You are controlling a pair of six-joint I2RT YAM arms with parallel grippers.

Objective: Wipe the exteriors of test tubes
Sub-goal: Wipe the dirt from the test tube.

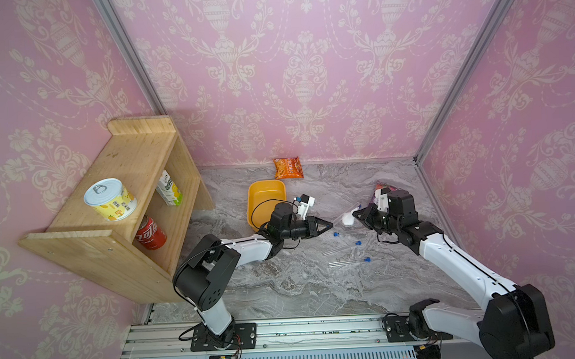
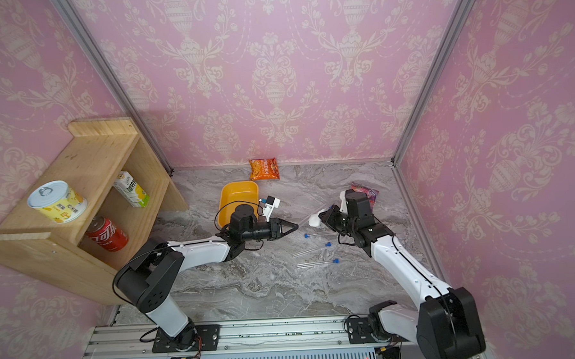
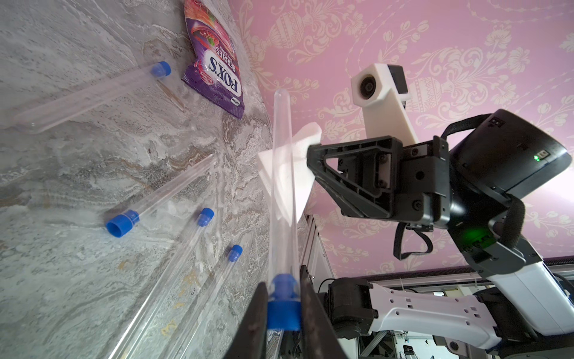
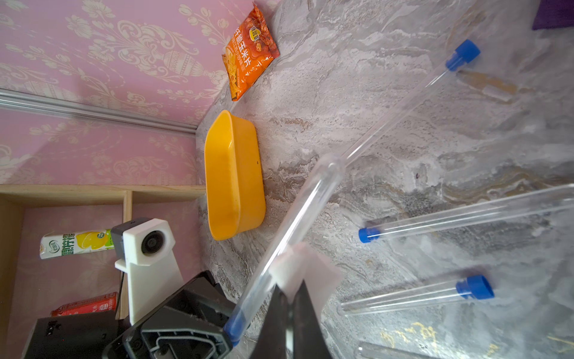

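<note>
- We see the left gripper [image 3: 284, 314] closed narrowly on the blue cap [image 3: 282, 289] of the held test tube [image 3: 281, 186]. Its two jaws press this cap from both sides.
- This tube is in the air above the marble table [image 1: 284, 287]. Its round closed end points away from the left gripper, toward the side of the right arm.
- The right gripper [image 4: 290, 298] has its jaws fully together, and they pinch a white wipe [image 4: 310, 270].
- The wipe lies against the held test tube, at about the middle of its length. In the left wrist view the tube crosses in front of the wipe.
- In both top views the two grippers face each other over the middle of the table, with the wipe between them.
- Four other test tubes [image 3: 174, 186] lie flat on the table, each one capped in blue. Three of them are near together, and the fourth lies apart, near a purple sweets bag [image 3: 214, 62].
- A yellow tub [image 1: 263, 196] stands on the table behind the left gripper. An orange snack bag [image 1: 288, 168] lies at the back wall.
- On the left side a wooden shelf [image 1: 138, 150] carries a tin [image 1: 110, 199], a carton [image 1: 169, 188] and a red can [image 1: 151, 233].
</note>
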